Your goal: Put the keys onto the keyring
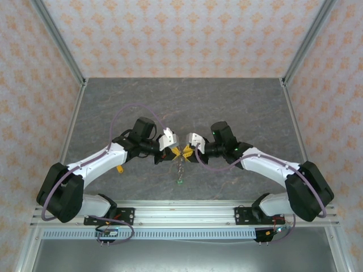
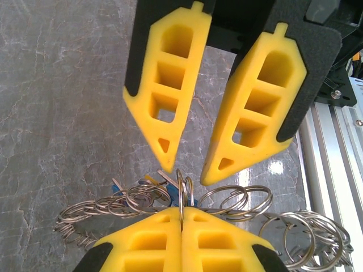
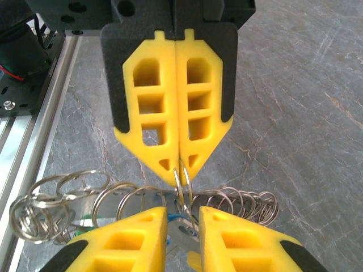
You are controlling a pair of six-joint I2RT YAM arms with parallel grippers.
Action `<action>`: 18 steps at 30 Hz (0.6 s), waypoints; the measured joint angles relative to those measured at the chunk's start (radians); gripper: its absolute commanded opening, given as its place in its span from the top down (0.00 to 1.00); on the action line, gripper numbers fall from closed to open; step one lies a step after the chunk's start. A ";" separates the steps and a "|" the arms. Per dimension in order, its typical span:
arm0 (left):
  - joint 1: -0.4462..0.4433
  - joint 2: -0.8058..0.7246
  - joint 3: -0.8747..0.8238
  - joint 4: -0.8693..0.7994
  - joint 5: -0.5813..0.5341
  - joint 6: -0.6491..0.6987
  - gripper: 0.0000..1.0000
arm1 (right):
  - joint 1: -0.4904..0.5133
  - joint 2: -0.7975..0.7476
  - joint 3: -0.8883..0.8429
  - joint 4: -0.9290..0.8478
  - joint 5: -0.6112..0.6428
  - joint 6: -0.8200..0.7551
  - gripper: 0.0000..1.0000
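1. My left end effector [image 3: 180, 170] is clamped on one loop of the keyring [image 3: 127, 198], held above the middle of the tabletop [image 3: 295, 113].
2. My right end effector [image 2: 187, 173] stands slightly parted astride it; I cannot tell whether it grips.
3. Risk: the thin loop slips sideways and the keyring drops.

Cam setup: one overhead, two wrist cams face to face.
Top cam sat high behind the arm bases [image 1: 113, 214], looking down at the whole table [image 1: 113, 113] from far off. L wrist cam looked out past the left gripper [image 2: 181, 218] at the right gripper [image 2: 190, 170], v. close; R wrist cam looked the opp. way. All three shared the keyring [image 2: 227, 199] mid-table.
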 measured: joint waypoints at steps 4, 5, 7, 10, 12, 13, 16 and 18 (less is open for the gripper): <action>0.000 0.000 0.000 0.000 0.000 0.004 1.00 | 0.000 0.019 0.011 0.027 -0.010 0.013 0.81; 0.000 0.000 0.000 0.000 0.000 0.007 1.00 | 0.000 0.023 0.011 0.029 -0.012 0.014 0.81; 0.000 0.000 0.000 0.000 0.000 0.010 1.00 | 0.000 0.032 0.012 0.033 -0.016 0.018 0.82; 0.000 0.000 0.000 0.000 0.000 0.011 1.00 | 0.000 0.043 0.013 0.035 -0.018 0.018 0.82; 0.000 0.000 0.000 0.000 0.000 0.011 1.00 | 0.000 0.046 0.013 0.035 -0.018 0.018 0.85; 0.000 0.000 0.000 0.000 0.000 0.011 1.00 | 0.000 0.046 0.013 0.035 -0.018 0.018 0.87; 0.000 0.000 0.000 0.001 -0.002 0.010 1.00 | 0.000 0.046 0.013 0.034 -0.018 0.018 0.97; 0.001 0.000 0.000 0.002 -0.005 0.007 1.00 | 0.000 0.046 0.013 0.034 -0.018 0.016 1.00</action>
